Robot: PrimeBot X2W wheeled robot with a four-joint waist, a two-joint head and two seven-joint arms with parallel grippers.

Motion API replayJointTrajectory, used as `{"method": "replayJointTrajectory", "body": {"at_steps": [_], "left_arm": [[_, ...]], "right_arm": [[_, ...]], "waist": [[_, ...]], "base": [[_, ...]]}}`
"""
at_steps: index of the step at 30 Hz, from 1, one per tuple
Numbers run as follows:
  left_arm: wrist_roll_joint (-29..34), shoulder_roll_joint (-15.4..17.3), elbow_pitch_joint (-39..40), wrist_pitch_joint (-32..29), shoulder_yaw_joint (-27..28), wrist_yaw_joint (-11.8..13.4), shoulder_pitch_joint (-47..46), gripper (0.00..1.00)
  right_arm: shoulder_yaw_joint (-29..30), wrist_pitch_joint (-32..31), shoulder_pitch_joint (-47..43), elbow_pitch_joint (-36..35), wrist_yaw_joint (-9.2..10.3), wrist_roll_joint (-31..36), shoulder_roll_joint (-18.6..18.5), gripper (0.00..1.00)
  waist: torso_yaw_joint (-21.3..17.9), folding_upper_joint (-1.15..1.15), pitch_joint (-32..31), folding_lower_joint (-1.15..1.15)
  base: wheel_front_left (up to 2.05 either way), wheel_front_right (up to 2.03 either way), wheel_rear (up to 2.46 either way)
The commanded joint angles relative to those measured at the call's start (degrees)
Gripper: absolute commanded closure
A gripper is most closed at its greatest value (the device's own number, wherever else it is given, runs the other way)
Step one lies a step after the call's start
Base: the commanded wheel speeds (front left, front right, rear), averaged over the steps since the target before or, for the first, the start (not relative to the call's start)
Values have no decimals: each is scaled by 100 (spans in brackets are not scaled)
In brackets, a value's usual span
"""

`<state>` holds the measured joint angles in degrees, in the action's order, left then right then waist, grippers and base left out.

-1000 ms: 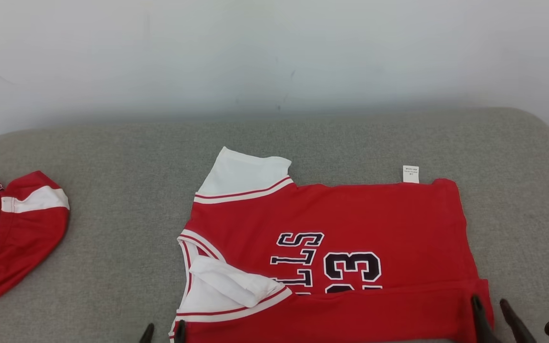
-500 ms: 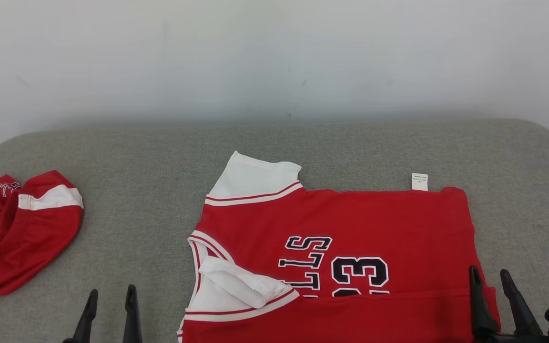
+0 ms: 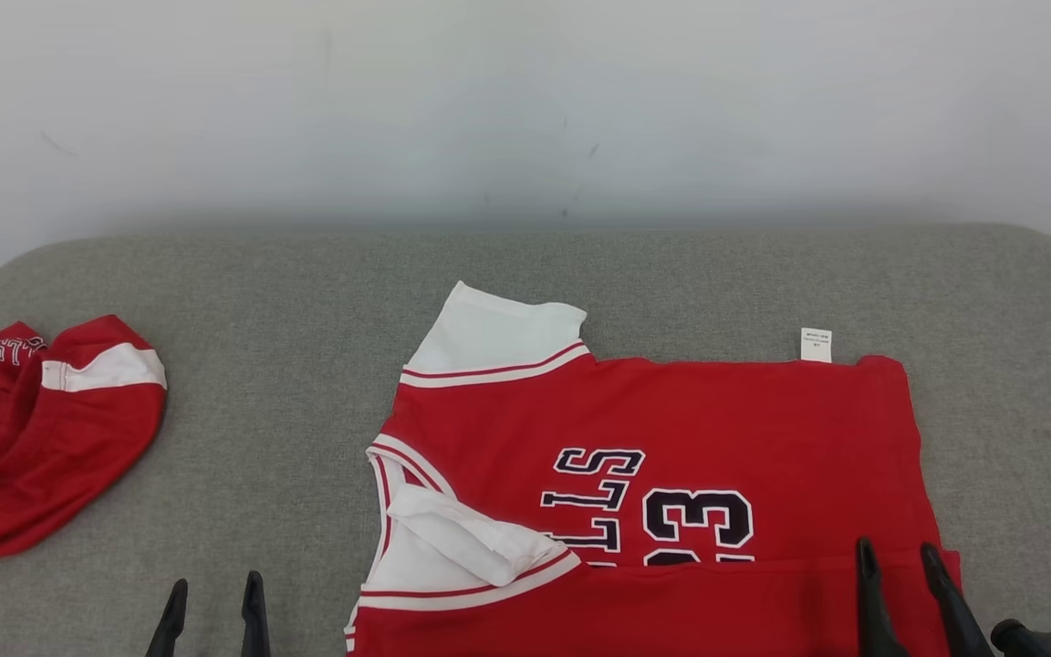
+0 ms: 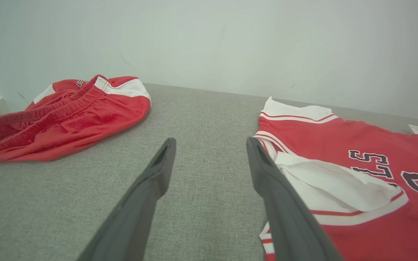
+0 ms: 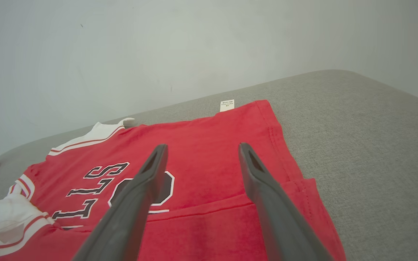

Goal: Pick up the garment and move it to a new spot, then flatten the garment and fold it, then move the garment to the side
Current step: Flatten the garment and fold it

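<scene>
A grey woven surface (image 3: 288,301) with rounded corners is set against a pale, scuffed wall (image 3: 525,109). A red jersey (image 3: 717,411) with white, stripe-trimmed sleeves is laid flat right of centre, its near edge folded over. "LLS" and "23" are printed in black, and a white tag (image 3: 816,345) juts out. Crumpled red shorts (image 3: 42,438) are seen far left. The left gripper (image 3: 216,581) is spread wide over bare fabric, and the right gripper (image 3: 898,547) is spread wide over the jersey's near right corner, empty.

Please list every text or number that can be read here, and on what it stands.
"LLS": red jersey with white sleeves, letters sideways, the rest under its fold.
Large dark number beside it: half hidden, perhaps "23".
Crumpled red shorts: lettering too small.
Small white tag: print too small.
</scene>
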<state>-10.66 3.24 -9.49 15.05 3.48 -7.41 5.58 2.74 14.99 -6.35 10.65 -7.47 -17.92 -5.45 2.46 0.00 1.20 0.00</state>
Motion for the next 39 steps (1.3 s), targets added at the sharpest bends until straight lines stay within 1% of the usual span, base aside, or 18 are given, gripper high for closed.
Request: {"method": "replayJointTrajectory", "body": {"at_steps": [1, 6, 9, 13, 16, 19, 20, 22, 25, 30, 35, 39], "left_arm": [[-14, -15, -5, 18, -6, -8, 30, 0], [-80, 4, -92, 18, -33, -8, -162, 0], [-299, 39, -150, 18, -41, -9, -322, 0], [-519, 314, -275, 18, -260, -3, -696, 0], [-642, 588, -467, 18, -472, -2, -1087, 0], [-898, 1008, -844, 18, -888, -2, -1651, 0], [-898, 1008, -844, 18, -888, -2, -1651, 0], [-1068, 1306, -1069, 10, -1075, -2, -2153, 0], [-1382, 1730, -1396, -215, -1540, -2, -2880, 0], [-2301, 2257, -1793, -699, -2220, -2, -4068, 0], [-3029, 2785, -2093, -1312, -2884, -2, -4939, 0], [-3343, 3127, -2320, -1668, -3433, -2, -5406, 0]], "right_arm": [[4, 26, -23, 2, -7, 46, 42, 0], [-12, 26, 93, 4, -7, 73, 67, 0], [-48, 26, 211, -2, -8, 91, 60, 0], [-125, 26, 474, 88, -8, 82, -5, 0], [-116, 26, 814, 191, -8, 137, -13, 0], [-189, 25, 1184, 347, -8, 190, -26, 0], [-189, 25, 1184, 347, -8, 190, -26, 0], [-277, 27, 1484, 477, -8, 238, -26, 0], [-384, 25, 1961, 681, -8, 230, -11, 0], [-547, 18, 2572, 996, -8, 214, -39, 0], [-720, 16, 3049, 1193, -8, 153, -56, 0], [-834, 15, 3393, 1311, -8, 107, -35, 0]], "waist": [[-4, 0, 9, 0], [-94, 0, 63, 0], [-242, 0, 120, 0], [-536, 0, 262, 0], [-804, 0, 418, 0], [-1087, 0, 632, 0], [-1087, 0, 632, 0], [-1270, 0, 808, 0], [-1514, 0, 1076, 0], [-1732, 0, 1444, 0], [-1928, 0, 1774, 0], [-2051, 0, 1997, 0]], "base": [[0, 0, 0], [0, 0, 0], [0, 0, 0], [0, 0, 0], [0, 0, 0], [0, 0, 0], [0, 0, 0], [0, 0, 0], [0, 0, 0], [0, 0, 0], [0, 0, 0], [0, 0, 0]]}}
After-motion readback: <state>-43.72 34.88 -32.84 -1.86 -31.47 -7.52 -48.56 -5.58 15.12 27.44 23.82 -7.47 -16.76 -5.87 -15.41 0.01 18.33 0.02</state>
